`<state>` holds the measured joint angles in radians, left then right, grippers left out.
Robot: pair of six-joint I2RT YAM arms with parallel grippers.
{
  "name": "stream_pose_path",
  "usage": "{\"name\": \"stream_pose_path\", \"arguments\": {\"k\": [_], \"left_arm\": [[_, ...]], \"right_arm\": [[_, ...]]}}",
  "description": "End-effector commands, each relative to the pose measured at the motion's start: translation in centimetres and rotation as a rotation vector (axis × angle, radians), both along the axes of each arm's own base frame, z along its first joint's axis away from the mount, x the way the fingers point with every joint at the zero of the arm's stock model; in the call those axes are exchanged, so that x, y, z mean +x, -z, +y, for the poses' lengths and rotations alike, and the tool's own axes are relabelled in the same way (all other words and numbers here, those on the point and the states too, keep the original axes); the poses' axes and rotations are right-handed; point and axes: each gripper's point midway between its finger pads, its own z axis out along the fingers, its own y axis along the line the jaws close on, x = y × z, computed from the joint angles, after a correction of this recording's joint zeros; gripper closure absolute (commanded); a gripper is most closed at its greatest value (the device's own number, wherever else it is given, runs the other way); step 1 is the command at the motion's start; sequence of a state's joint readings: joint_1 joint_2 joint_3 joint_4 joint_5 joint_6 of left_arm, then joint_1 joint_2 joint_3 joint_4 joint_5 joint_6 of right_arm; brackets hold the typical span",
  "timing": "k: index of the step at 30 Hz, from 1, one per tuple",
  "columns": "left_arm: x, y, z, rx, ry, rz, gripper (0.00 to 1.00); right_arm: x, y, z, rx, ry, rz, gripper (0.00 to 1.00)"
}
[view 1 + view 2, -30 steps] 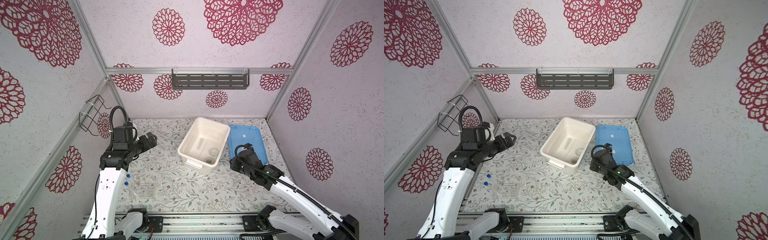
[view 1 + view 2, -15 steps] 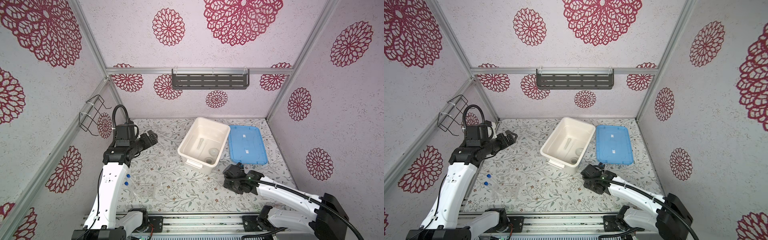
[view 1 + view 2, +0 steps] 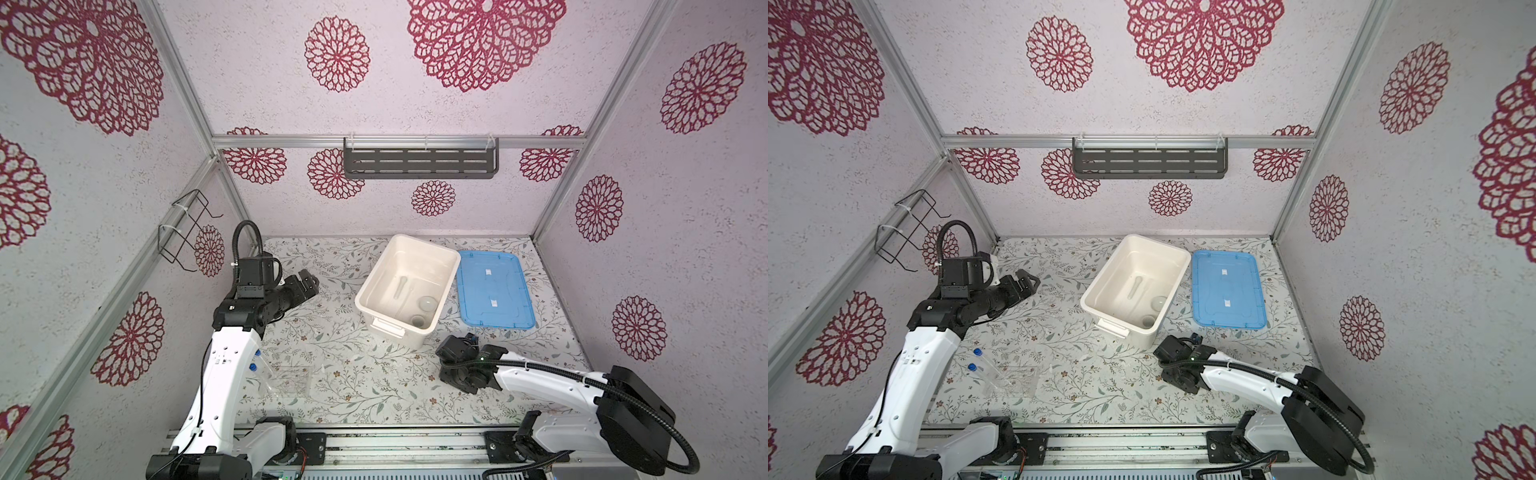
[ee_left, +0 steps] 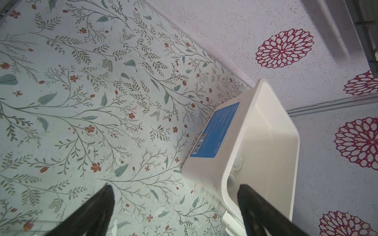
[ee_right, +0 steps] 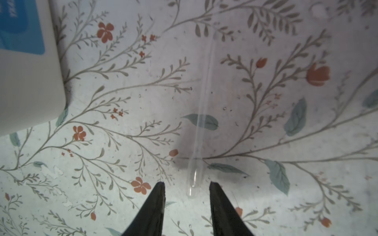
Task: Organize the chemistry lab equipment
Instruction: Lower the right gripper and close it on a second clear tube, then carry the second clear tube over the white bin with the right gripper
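Beside the white tub (image 5: 30, 81) lies a thin clear rod (image 5: 202, 114).

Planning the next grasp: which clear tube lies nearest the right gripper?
The uncapped tube, lying just ahead of the right gripper; the two blue-capped tubes lie far across by the rack.
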<state>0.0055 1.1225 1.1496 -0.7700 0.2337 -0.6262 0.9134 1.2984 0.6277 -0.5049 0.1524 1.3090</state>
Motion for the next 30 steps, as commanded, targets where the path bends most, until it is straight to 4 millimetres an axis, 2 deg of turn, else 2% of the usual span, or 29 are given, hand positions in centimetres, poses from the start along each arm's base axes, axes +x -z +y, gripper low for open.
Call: {"name": "stream_pose_path", "arguments": {"k": [1, 10, 13, 20, 25, 28, 30], "left_arm": [[0.1, -0.6, -0.1, -0.035, -0.011, -0.032, 0.03], [-0.2, -0.3, 0.1, -0.013, -0.010, -0.024, 0.03], [-0.1, -0.3, 0.1, -0.013, -0.010, -0.025, 0.03], [-0.2, 0.1, -0.1, -0.034, -0.012, -0.010, 0.03], [-0.3, 0.0, 0.2, -0.019, -0.024, -0.010, 0.03], [-0.2, -0.2, 0.3, -0.016, -0.027, -0.017, 0.03], [-0.1, -0.5, 0.2, -0.024, -0.021, -0.023, 0.02]], "right_arm": [[0.3, 0.5, -1.3, -0.069, 0.027, -0.001, 0.64], [0.0, 0.9, -2.1, -0.098, 0.047, 0.007, 0.79], [0.2, 0.5, -1.7, -0.083, 0.036, -0.004, 0.86], [0.3, -0.7, -1.1, -0.046, 0.022, -0.036, 0.87], [0.8, -2.7, -1.1, -0.028, 0.019, -0.081, 0.87], [1.3, -4.4, -0.7, -0.027, 0.000, -0.104, 0.87], [2.0, -6.2, -0.5, -0.034, -0.014, -0.136, 0.87]]}}
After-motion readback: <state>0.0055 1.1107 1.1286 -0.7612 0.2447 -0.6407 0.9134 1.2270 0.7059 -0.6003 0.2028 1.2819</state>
